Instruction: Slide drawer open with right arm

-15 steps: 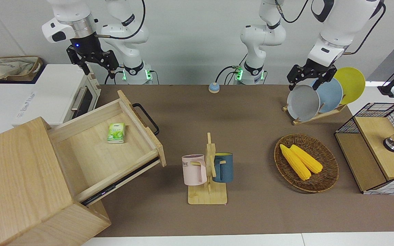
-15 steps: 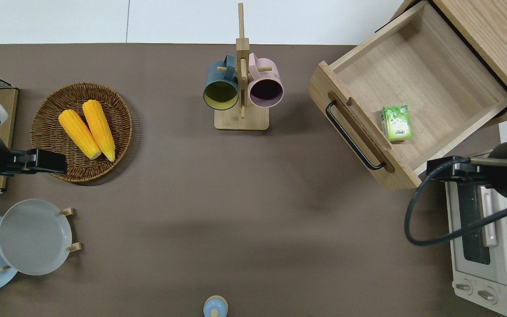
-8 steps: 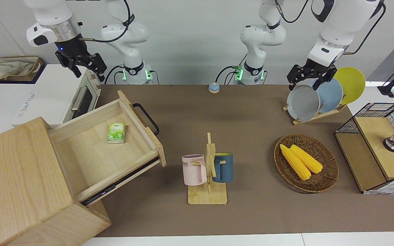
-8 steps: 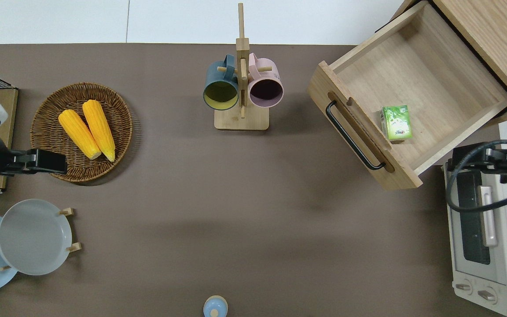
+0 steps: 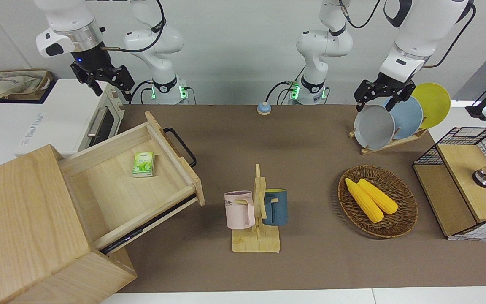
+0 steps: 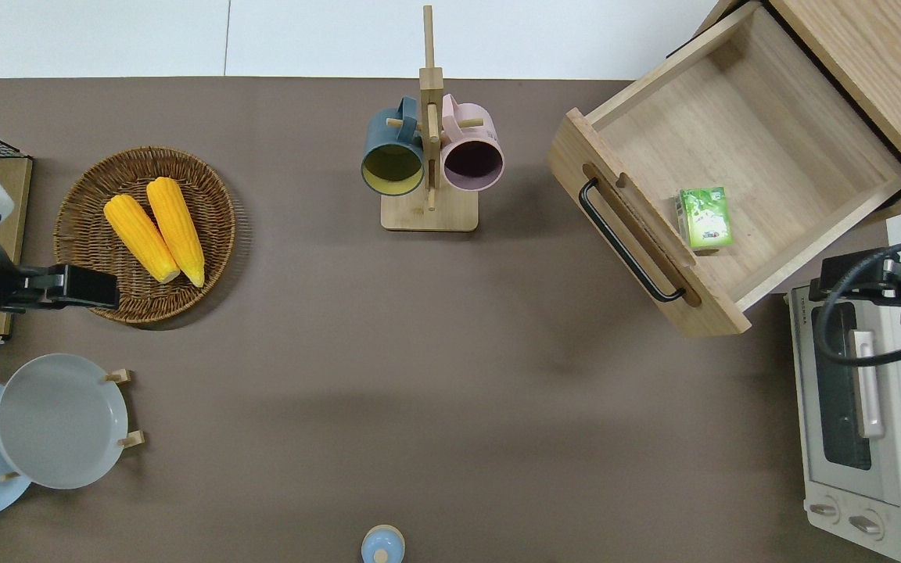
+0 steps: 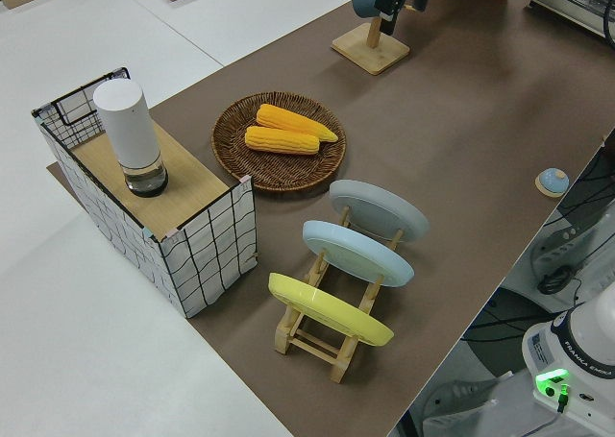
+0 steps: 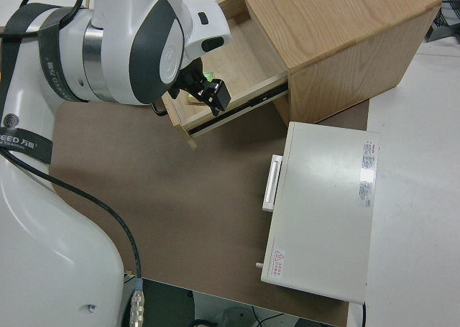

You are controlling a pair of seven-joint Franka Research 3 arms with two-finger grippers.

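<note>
The drawer (image 5: 116, 194) stands pulled well out of the pale wooden box (image 5: 23, 228), with its black loop handle (image 5: 180, 145) toward the table's middle. A small green carton (image 5: 143, 164) lies in it. The drawer also shows in the overhead view (image 6: 771, 141) with its handle (image 6: 629, 238). My right gripper (image 5: 112, 88) is open, empty and up in the air. In the overhead view (image 6: 830, 275) it is over the corner of the white toaster oven (image 6: 865, 422) next to the drawer, apart from the handle. It shows in the right side view (image 8: 212, 95) too. My left arm is parked, its gripper (image 5: 376, 103) open.
A mug rack (image 5: 256, 219) with a pink and a blue mug stands mid-table. A wicker basket (image 5: 403, 219) holds two corn cobs. A plate rack (image 5: 390, 122), a wire-mesh rack (image 5: 458, 185) and a small blue bell (image 5: 263, 109) are also on the table.
My right gripper has moved away from the drawer's corner, toward the right arm's end of the table and over the toaster oven. The drawer and the left arm have not moved.
</note>
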